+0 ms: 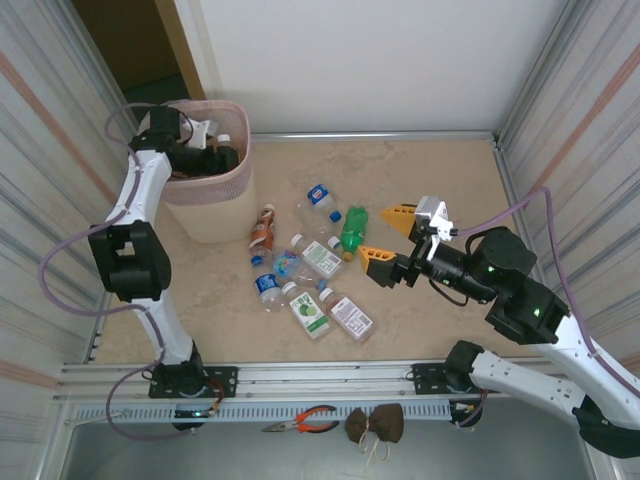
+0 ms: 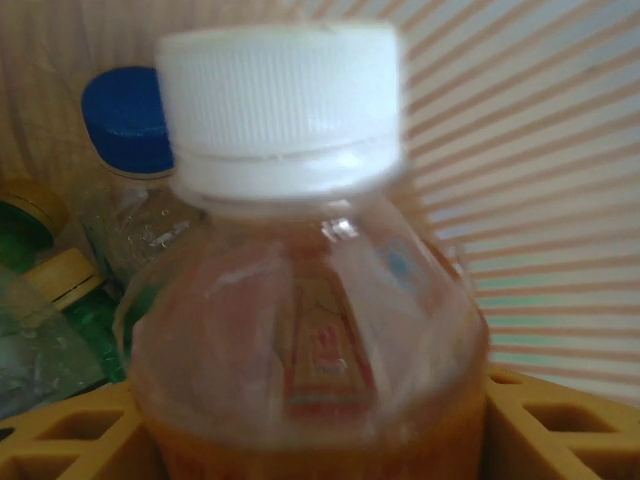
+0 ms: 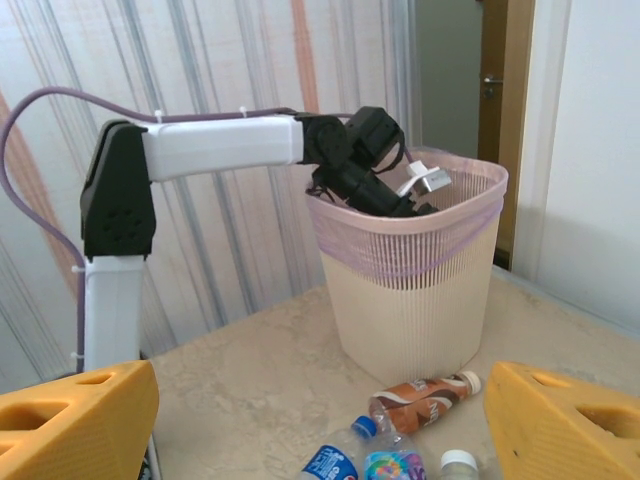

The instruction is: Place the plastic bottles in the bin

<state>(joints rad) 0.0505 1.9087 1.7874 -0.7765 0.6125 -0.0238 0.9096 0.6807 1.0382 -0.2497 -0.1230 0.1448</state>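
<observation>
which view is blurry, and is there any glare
Left wrist: the white-capped bottle sits too close, soft all over, small highlight on its shoulder. Right wrist: bin sharp, near yellow fingers slightly soft. Top external: evenly lit, crisp, faint shadows under the bottles.

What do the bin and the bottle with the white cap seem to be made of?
The bin: probably matte plastic, pink mesh over a cream body; light passes through its slats. The white-capped bottle: seemingly clear glossy plastic, since its wall is see-through; its ribbed cap looks opaque plastic.
</observation>
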